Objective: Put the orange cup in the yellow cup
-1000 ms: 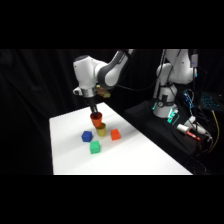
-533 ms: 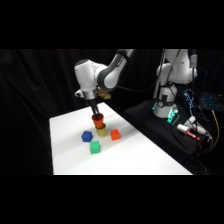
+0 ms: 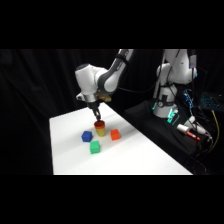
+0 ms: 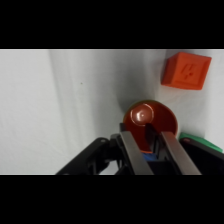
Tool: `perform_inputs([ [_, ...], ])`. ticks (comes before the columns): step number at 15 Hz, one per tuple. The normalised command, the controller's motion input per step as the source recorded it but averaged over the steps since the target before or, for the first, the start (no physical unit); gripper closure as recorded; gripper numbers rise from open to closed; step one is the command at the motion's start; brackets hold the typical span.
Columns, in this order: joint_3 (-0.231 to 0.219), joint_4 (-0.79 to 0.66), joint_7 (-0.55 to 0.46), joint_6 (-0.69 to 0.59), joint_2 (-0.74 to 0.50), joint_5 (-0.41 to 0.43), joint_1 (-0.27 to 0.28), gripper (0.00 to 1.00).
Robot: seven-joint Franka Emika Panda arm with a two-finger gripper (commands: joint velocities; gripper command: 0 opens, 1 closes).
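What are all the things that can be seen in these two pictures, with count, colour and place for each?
small round orange plastic cup: 1, orange, sitting in the top of the yellow cup, directly under the pincer
small round yellow plastic cup: 1, yellow, near the middle of the table, below the orange cup
blue block: 1, blue, left of the cups
green block: 1, green, in front of the cups
red-orange cube-shaped block: 1, red-orange, right of the cups
white table: 1, white, under everything
white Franka Panda arm: 2, white, one reaching over the table from the upper right, the other standing at the right
pincer: 1, dark, open, just above the orange cup
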Motion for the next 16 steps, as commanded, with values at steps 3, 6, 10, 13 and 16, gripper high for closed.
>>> perform_inputs([
  [3, 0.001, -0.06, -0.05, -0.02, -0.17, 0.005, 0.019, 0.16],
  [6, 0.008, -0.04, -0.07, -0.2, -0.31, -0.023, 0.04, 0.0],
  [10, 0.024, 0.03, -0.12, -0.34, -0.4, 0.014, 0.03, 0.0],
  [13, 0.01, 0.13, -0.1, -0.38, -0.34, 0.01, 0.028, 0.0],
  [16, 0.018, 0.17, -0.1, -0.34, -0.21, 0.108, 0.016, 0.0],
])
